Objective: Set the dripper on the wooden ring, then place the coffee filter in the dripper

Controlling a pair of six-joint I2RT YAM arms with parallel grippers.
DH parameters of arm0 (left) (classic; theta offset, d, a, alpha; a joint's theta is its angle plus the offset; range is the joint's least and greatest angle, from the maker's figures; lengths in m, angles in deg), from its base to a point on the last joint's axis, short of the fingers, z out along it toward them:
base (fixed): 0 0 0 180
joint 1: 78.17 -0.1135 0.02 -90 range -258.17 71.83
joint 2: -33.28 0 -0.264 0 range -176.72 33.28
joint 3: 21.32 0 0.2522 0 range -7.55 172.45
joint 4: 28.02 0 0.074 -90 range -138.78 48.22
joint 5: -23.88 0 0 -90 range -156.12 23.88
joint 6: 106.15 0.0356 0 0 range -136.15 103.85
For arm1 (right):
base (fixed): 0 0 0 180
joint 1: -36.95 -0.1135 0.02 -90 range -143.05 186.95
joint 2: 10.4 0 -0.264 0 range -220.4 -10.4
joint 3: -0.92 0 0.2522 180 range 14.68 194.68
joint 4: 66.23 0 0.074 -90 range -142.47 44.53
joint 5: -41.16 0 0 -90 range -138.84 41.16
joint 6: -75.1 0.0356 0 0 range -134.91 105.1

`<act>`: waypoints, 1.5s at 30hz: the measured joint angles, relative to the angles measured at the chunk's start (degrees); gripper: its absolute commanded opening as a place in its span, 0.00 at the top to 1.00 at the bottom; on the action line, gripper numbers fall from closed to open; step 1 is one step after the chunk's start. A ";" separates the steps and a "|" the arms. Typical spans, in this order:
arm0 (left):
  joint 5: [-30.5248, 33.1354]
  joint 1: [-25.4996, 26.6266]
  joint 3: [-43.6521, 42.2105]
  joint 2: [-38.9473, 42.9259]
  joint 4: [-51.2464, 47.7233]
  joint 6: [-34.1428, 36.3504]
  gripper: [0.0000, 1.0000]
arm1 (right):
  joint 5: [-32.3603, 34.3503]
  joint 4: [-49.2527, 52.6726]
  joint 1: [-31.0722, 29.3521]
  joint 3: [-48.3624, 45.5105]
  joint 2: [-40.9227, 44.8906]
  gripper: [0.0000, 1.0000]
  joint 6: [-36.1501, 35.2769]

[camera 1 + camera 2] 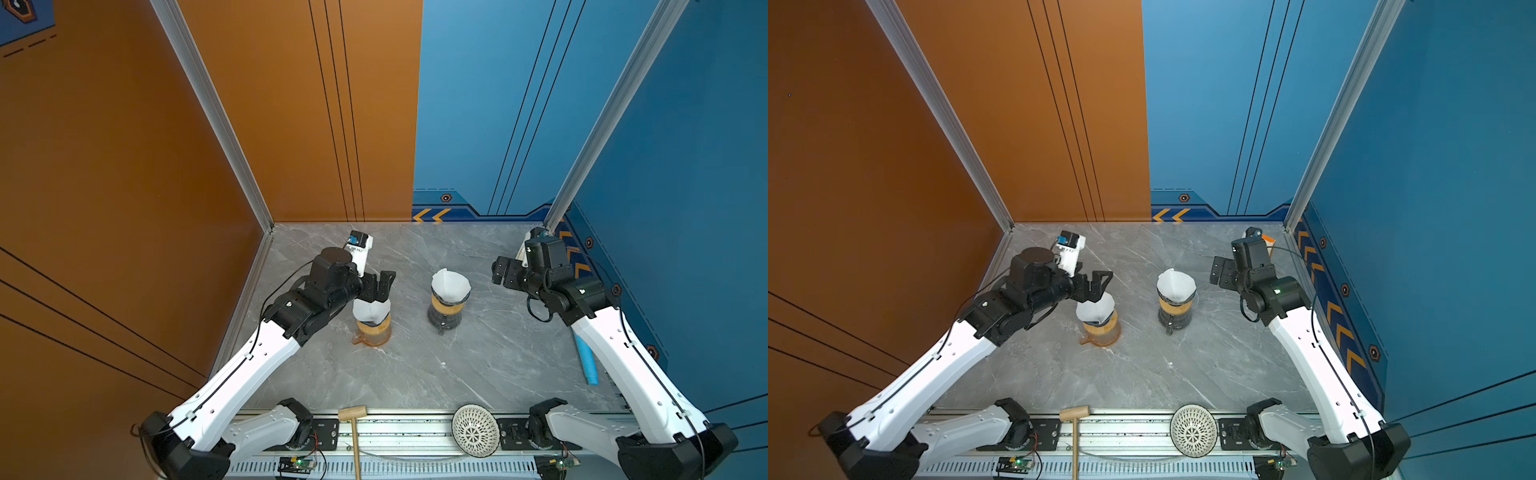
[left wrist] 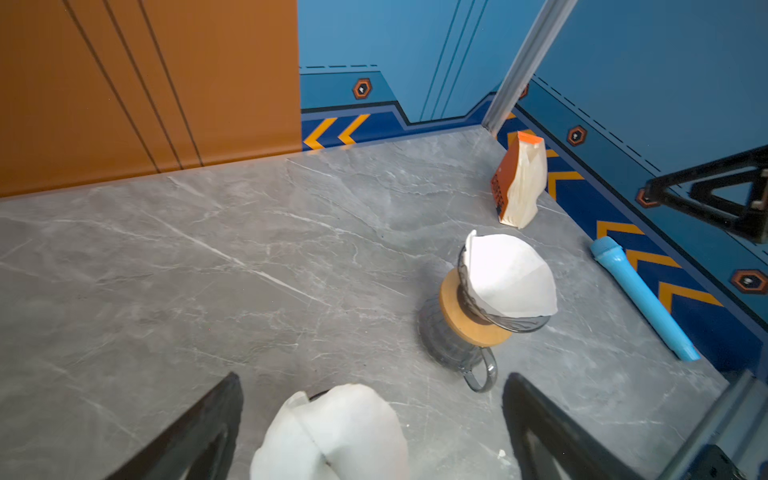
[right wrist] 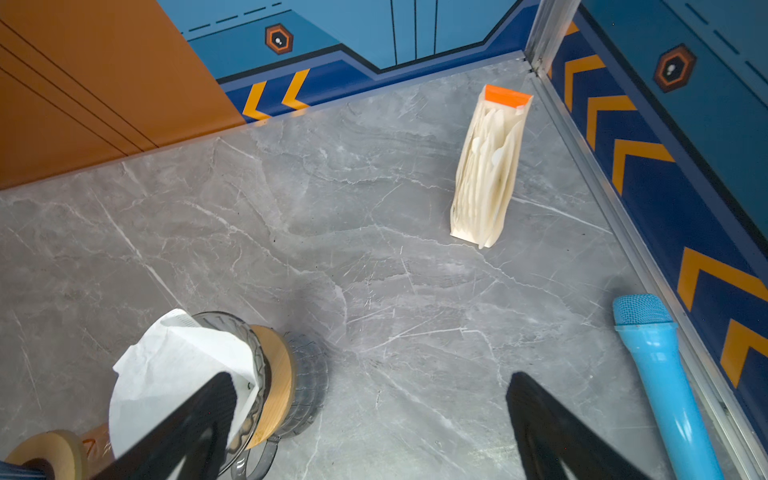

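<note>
I see filter pack (image 3: 486,166) clearly only in wrist views. Under left pincer (image 2: 372,376), coffee filter (image 2: 332,432) sits in dripper (image 1: 376,330); it and right pincer (image 3: 370,376) gape wide, empty.

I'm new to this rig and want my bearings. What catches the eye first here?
An amber dripper holding a white paper filter stands mid-table beside the open left gripper. To its right a dark dripper holds a second filter, clear of the open right gripper. A bright blue microphone lies along the right wall.
</note>
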 measured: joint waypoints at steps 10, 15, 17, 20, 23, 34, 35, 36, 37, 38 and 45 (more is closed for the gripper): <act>12.46 -11.28 -22.16 17.94 4.11 -0.26 0.02 | 0.46 -14.67 8.79 -18.43 7.58 0.00 -2.14; 15.50 -17.84 -31.43 20.79 11.56 1.18 0.02 | 1.07 -24.20 11.87 -27.45 7.96 0.00 -2.32; 16.15 -19.87 -34.49 20.50 15.61 2.19 0.02 | 1.38 -27.34 12.57 -30.29 7.93 0.00 -2.62; 16.92 -22.60 -39.60 19.32 23.28 4.09 0.02 | 1.62 -32.70 13.27 -33.99 7.85 0.00 -3.85; 17.77 -24.50 -45.00 16.09 32.94 6.75 0.02 | 1.90 -40.63 13.29 -38.53 7.21 0.00 -6.27; 17.57 -26.49 -43.63 -9.73 54.49 11.28 0.02 | 3.43 -72.22 13.75 -50.47 -6.49 0.00 -11.39; 17.33 -26.64 -43.17 -11.76 56.41 11.32 0.02 | 3.43 -74.90 13.75 -50.90 -8.07 0.00 -11.93; 16.90 -26.75 -42.71 -13.66 58.01 11.39 0.02 | 3.43 -77.46 13.73 -51.28 -9.75 0.00 -12.48; 16.55 -26.93 -42.27 -15.19 59.19 11.58 0.02 | 3.43 -79.47 13.73 -51.54 -11.06 0.00 -12.85; 16.13 -27.04 -41.86 -16.72 60.41 11.76 0.02 | 3.43 -81.70 13.73 -51.82 -12.52 0.00 -13.46; 12.57 -28.74 -41.38 -25.40 70.29 12.87 0.02 | 1.86 -98.18 14.43 -53.75 -21.79 0.00 -15.50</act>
